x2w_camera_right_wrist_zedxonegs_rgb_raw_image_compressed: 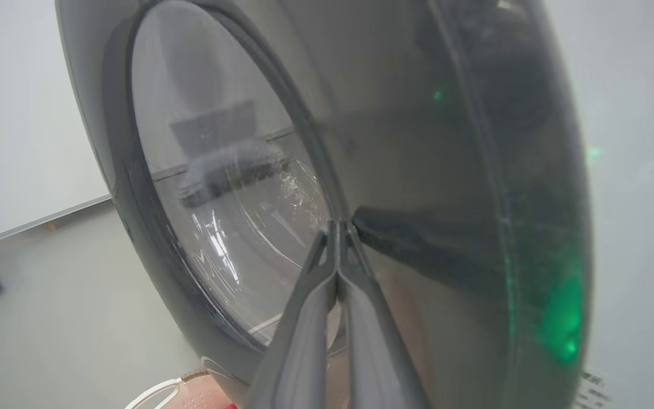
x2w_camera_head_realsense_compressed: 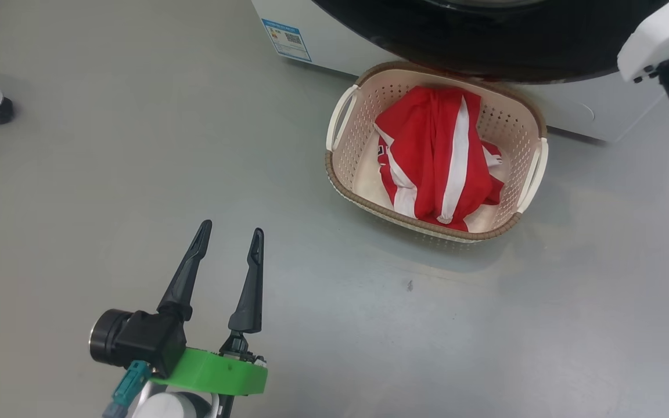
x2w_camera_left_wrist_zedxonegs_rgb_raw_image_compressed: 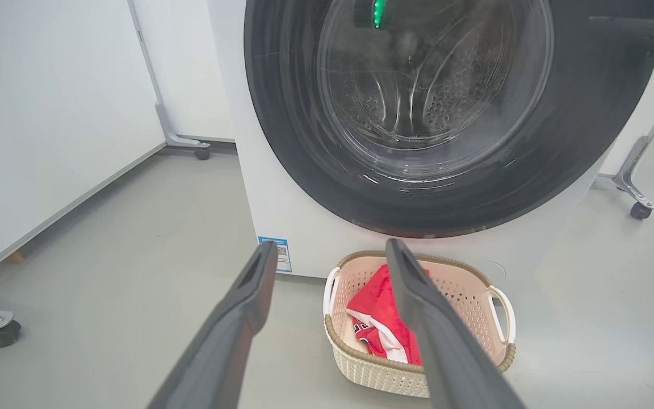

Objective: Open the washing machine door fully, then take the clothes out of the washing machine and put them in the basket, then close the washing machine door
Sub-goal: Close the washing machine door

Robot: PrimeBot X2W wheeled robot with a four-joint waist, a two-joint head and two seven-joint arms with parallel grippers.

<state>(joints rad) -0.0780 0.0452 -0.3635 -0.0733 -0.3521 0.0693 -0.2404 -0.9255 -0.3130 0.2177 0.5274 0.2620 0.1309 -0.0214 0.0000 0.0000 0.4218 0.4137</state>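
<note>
Red-and-white clothes (x2w_camera_head_realsense_compressed: 439, 157) lie heaped in the basket (x2w_camera_head_realsense_compressed: 344, 168) on the floor (x2w_camera_head_realsense_compressed: 137, 174), just before the washing machine (x2w_camera_head_realsense_compressed: 340, 49). The right gripper (x2w_camera_right_wrist_zedxonegs_rgb_raw_image_compressed: 338, 227), pinched together and empty, tips the washing machine door (x2w_camera_right_wrist_zedxonegs_rgb_raw_image_compressed: 418, 170) at its black rim. The left gripper (x2w_camera_head_realsense_compressed: 232, 227) hangs spread wide, holding nothing.

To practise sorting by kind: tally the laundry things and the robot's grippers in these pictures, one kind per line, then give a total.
washing machine: 1
washing machine door: 1
basket: 1
heap of clothes, red with white stripes: 1
grippers: 2, the left gripper and the right gripper
Total: 6
</note>
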